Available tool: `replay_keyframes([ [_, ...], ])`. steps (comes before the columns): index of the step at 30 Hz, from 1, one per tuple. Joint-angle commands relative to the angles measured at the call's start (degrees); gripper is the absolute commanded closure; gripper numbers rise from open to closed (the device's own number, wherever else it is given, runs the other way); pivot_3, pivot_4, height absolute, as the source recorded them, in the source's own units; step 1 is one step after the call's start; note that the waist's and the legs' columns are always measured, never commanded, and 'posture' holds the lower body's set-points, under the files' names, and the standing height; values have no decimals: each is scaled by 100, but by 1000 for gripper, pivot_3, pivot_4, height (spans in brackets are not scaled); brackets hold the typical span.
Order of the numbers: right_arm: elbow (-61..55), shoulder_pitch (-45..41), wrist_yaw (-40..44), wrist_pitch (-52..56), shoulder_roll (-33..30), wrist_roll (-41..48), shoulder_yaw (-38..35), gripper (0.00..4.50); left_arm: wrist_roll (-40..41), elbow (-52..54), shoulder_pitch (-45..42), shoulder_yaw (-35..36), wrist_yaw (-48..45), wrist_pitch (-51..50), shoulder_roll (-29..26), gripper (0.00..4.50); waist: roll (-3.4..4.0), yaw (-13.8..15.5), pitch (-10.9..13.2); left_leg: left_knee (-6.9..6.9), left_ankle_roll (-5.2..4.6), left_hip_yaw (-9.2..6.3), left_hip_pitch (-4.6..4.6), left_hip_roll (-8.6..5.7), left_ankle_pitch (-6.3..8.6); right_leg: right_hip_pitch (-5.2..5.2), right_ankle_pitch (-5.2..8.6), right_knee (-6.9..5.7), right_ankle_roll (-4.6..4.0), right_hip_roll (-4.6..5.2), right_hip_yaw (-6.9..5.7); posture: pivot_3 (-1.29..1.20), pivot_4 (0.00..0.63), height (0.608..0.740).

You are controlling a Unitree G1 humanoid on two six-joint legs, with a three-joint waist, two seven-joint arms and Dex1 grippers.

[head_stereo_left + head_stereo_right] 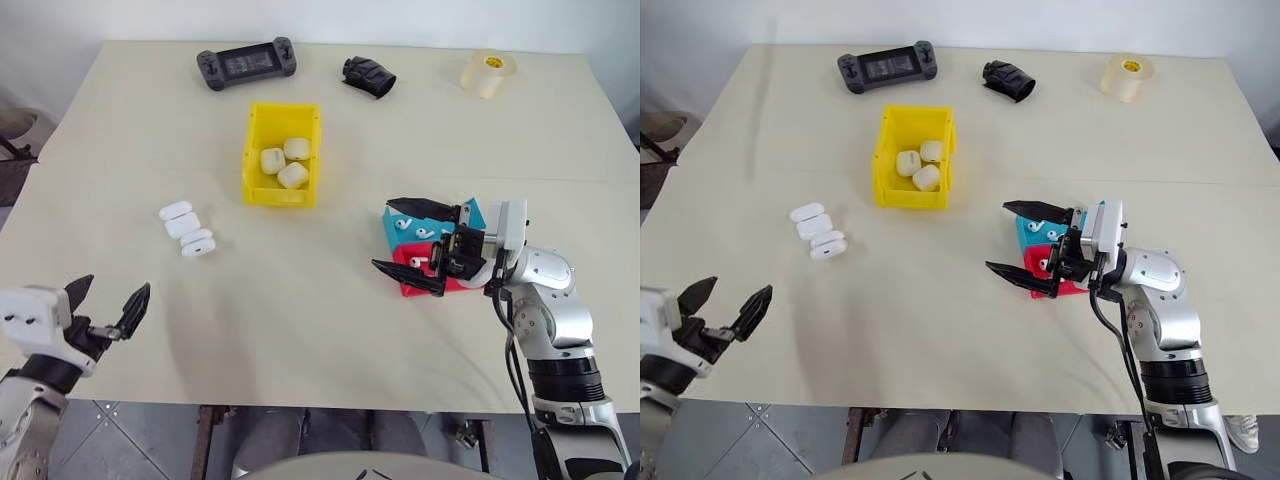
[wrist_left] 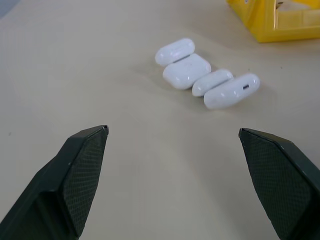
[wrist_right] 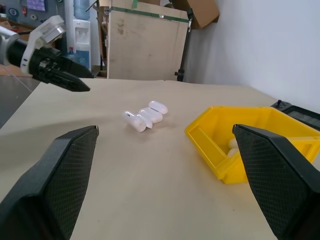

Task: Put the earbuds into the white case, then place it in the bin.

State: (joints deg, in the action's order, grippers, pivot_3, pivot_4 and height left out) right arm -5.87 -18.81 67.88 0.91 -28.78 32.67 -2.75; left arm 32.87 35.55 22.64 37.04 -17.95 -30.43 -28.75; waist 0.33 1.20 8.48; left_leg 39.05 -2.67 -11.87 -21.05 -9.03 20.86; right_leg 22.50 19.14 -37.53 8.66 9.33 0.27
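Left gripper [image 1: 108, 305]: spread wide, empty, low at the near-left table edge, pointing toward the row of two opened white cases [image 1: 187, 228] lying side by side on the bare table [image 1: 300, 320], well apart from it.

Best next move, as a judgement: bring it in level over the nearest white case [image 1: 198, 244], jaws straddling the short sides, closing only once centred, since the glossy shell may slip and nudge its neighbour, which touches it.

Further right: the yellow bin [image 1: 283, 153], open-topped, three white cases [image 1: 285, 162] already inside, well beyond the row.

Right gripper [image 1: 410, 243]: also wide open, holding nothing, hovering above the teal tray [image 1: 468, 212] and the red tray [image 1: 452, 285], which sit touching. Earbuds [image 1: 405, 224] in the teal one, another [image 1: 418, 262] in the red.

For the pick: descend straight onto one earbud, pinching across the stem, avoiding the tray wall; too small here to tell each bud's lie.
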Motion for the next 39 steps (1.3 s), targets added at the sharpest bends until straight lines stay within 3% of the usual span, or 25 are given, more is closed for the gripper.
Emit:
replay_keyframes([
  [1,-178,93,-23,-116,-71,4,-142,0,143,188,-228,-2,281,-556,-198,38,0,-3,0,-1,0,0,0,0,0,0,0,-1,0,0,-1,0,150,740],
  [10,-297,166,-184,-15,-294,-15,-232,0,664,476,-1914,-374,1601,-3200,-619,38,1,0,1,1,0,-4,5,-3,0,6,0,-20,0,-1,0,0,150,740],
  [15,-386,203,-273,50,-304,5,-234,0,632,691,-3782,-401,2653,-5622,159,38,-3,-1,-1,8,0,-9,4,-5,0,5,0,-29,0,0,0,0,150,740],
  [17,-420,215,-284,69,-298,9,-220,0,485,671,-4344,-493,2889,-6133,475,38,-4,0,-2,12,0,-11,3,-8,0,5,-1,-35,1,1,0,0,150,740],
  [22,-470,211,-334,91,-258,9,-204,0,478,409,-4781,-769,3356,-6207,934,38,-6,-80,-2,7,4,-12,0,-7,2,9,-1,-37,2,2,-6,0,150,740],
  [28,-482,256,-393,61,-265,-8,-234,0,578,381,-4359,-933,3738,-6207,1064,38,-5,-138,-3,6,4,-14,1,-7,2,21,-1,-40,2,3,-5,0,150,740],
  [32,-539,370,-429,46,-263,-2,-250,0,776,223,-4153,-1297,3958,-6207,852,38,-8,-104,-1,4,4,-16,-1,-9,2,25,-1,-43,2,2,-3,0,150,740],
  [39,-636,517,-484,22,-234,12,-249,0,977,87,-3921,-1240,4036,-6207,918,38,-7,-89,-2,7,5,-21,4,-17,2,24,-1,-38,1,4,5,0,150,740],
])
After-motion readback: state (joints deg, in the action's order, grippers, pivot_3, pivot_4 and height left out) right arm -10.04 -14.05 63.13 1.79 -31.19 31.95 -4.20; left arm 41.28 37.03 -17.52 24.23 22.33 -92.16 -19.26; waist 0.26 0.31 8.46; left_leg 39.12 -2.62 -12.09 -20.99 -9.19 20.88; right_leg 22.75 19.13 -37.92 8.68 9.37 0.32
